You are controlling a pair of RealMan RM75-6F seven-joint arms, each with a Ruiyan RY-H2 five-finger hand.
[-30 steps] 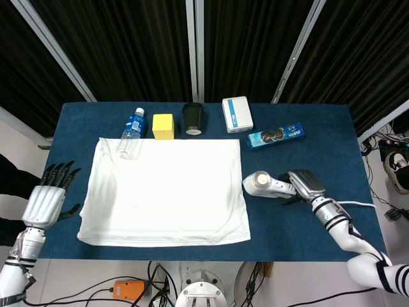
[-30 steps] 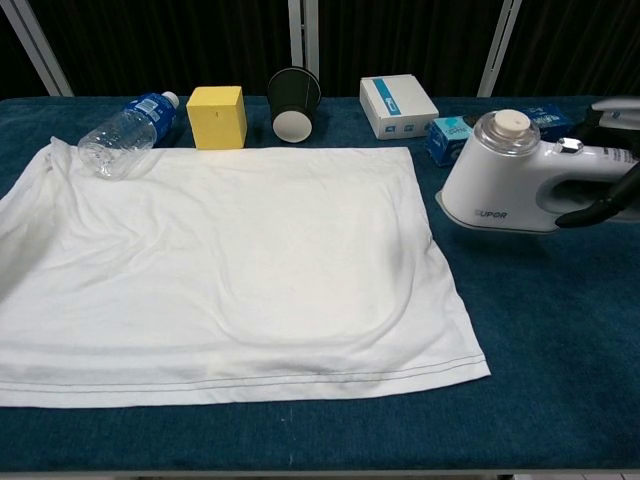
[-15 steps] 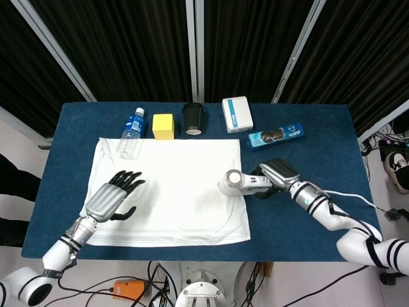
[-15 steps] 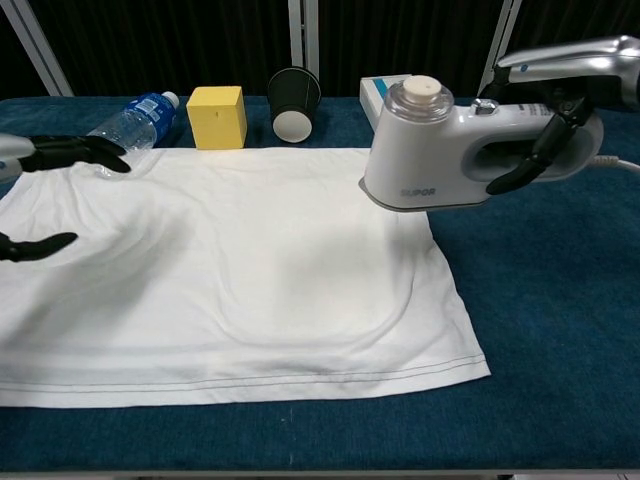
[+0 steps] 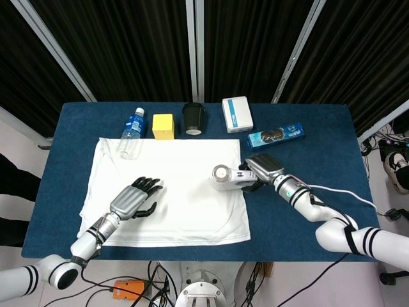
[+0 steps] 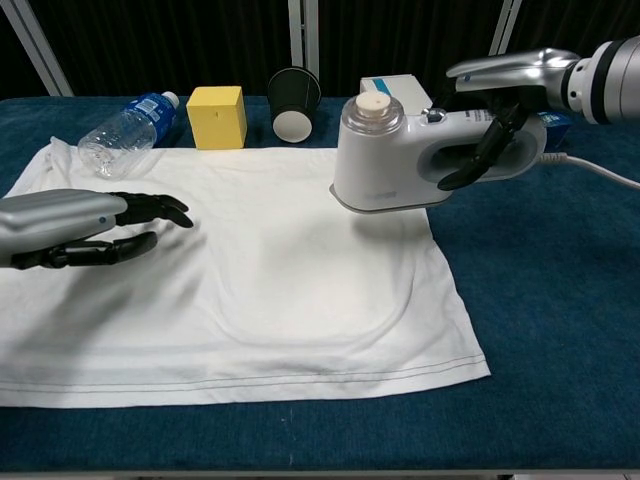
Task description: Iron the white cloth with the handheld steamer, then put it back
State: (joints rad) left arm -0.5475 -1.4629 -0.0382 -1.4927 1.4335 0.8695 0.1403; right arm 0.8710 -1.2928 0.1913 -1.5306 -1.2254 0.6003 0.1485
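The white cloth [image 5: 167, 192] lies spread flat on the blue table [image 5: 307, 166], with a curved ridge of creases toward its 5 o'clock corner. The right hand [image 6: 505, 105] wraps its fingers through the handle of the handheld steamer [image 6: 400, 165] and carries it above the cloth's 3 o'clock edge, soleplate facing down and seemingly not yet touching the fabric. The left hand [image 5: 134, 199] sits over the cloth toward 8 o'clock, palm down, fingers extended and slightly parted, holding nothing; whether it presses the fabric I cannot tell.

The step in hand looks like the 1st ironing pass. To do it well, the left hand should pin the cloth flat so it does not drag, while the steamer comes down level, not tipped on 1 edge, and glides slowly from 3 o'clock toward 9 o'clock. The trailing cord [image 5: 345, 195] needs slack. The bottle [image 5: 130, 132], resting on the cloth's 11 o'clock corner, is best avoided.
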